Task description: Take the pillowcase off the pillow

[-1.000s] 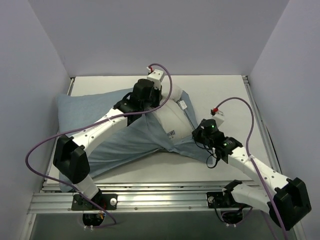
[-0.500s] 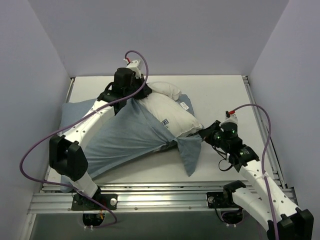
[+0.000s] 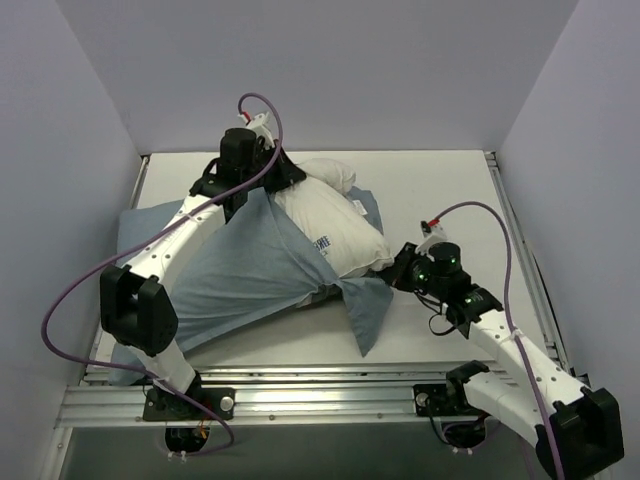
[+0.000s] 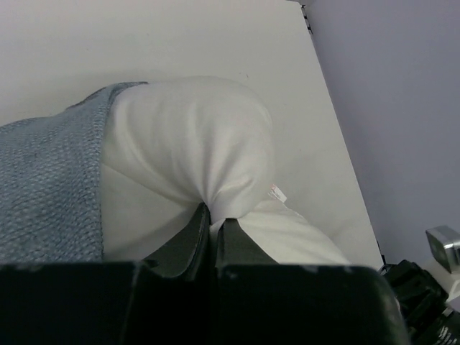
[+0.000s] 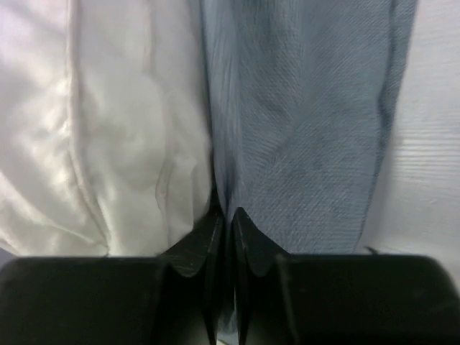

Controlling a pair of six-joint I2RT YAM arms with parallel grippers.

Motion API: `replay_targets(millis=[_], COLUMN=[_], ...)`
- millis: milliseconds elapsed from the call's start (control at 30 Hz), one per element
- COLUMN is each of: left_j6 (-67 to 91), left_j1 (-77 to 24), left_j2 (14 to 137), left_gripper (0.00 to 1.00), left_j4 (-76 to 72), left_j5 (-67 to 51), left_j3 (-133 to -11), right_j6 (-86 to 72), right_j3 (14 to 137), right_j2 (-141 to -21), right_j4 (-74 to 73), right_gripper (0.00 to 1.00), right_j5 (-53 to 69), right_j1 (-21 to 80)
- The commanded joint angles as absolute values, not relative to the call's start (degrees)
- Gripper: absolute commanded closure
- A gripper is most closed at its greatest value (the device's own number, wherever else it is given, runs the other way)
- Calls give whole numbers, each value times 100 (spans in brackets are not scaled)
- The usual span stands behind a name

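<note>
The white pillow (image 3: 335,215) lies at mid-table, its far-right half out of the blue-grey pillowcase (image 3: 225,270), which covers the rest toward the near left. My left gripper (image 3: 284,177) is shut on a pinch of the pillow's far end (image 4: 187,144), with white fabric bunched between its fingertips (image 4: 211,218). The pillowcase (image 4: 50,187) edge shows on the left of that view. My right gripper (image 3: 400,270) is shut on the pillowcase's open edge, where a loose flap (image 3: 365,305) hangs toward the front. In the right wrist view the jaws (image 5: 224,213) clamp blue-grey cloth (image 5: 302,122) right beside the pillow (image 5: 108,129).
A small white tag (image 4: 277,192) sticks out of the pillow seam. White walls close in the table on the left, back and right. An aluminium rail (image 3: 300,400) runs along the near edge by the arm bases. Bare white tabletop (image 3: 440,190) lies at the back right.
My left gripper has pulled the pillow's end back and to the left, and more white pillow shows outside the case. My right gripper has shut on the pillowcase edge, whose flap now hangs forward.
</note>
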State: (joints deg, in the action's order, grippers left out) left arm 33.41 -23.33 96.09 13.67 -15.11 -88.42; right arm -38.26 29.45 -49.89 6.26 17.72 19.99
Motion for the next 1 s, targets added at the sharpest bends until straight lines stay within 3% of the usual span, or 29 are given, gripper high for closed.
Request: replay_targets(millis=[0, 167, 367, 533, 667, 700, 767, 800, 900, 967], left_j6=[3603, 3779, 3692, 3165, 2551, 2444, 2216, 2171, 2127, 2240], left_j1=[-2381, -2811, -3155, -3471, -3682, -3726, -3840, -3867, -3894, -3885], left_j2=[9833, 10230, 10476, 10529, 10494, 10425, 10293, 10066, 9452, 8924], left_gripper=[98, 98, 98, 94, 72, 56, 43, 28, 9, 4], left_j4=[299, 106, 97, 324, 667, 746, 1019, 1080, 1387, 1625], left_j5=[-1081, -1019, -1450, -1696, -1775, -1749, -1409, -1241, -531, -55], left_j3=[-9710, -10212, -10564, -10731, -10758, -10740, -10566, -10460, -9908, -9634], right_j6=[-3524, -3507, -3050, -2559, -2286, -2242, -2154, -2145, -2057, -1995], right_j3=[2936, 3023, 3856, 4832, 5536, 5572, 5607, 5677, 5757, 5748], right_j2=[-5185, -4994, -4282, -4157, -4490, -4587, -4859, -4965, -5404, -5712], right_j4=[869, 1073, -666, -1695, -1925, -1846, -1715, -1601, -1337, -1266], right_gripper=[93, 82, 46, 29, 16, 14, 11, 10, 7, 5], right_j5=[1952, 2110, 424, 52, 263, 281, 229, 202, 298, 334], right_j1=[2686, 2953, 2936, 2944, 2953, 2944, 2944, 2953, 2953, 2953])
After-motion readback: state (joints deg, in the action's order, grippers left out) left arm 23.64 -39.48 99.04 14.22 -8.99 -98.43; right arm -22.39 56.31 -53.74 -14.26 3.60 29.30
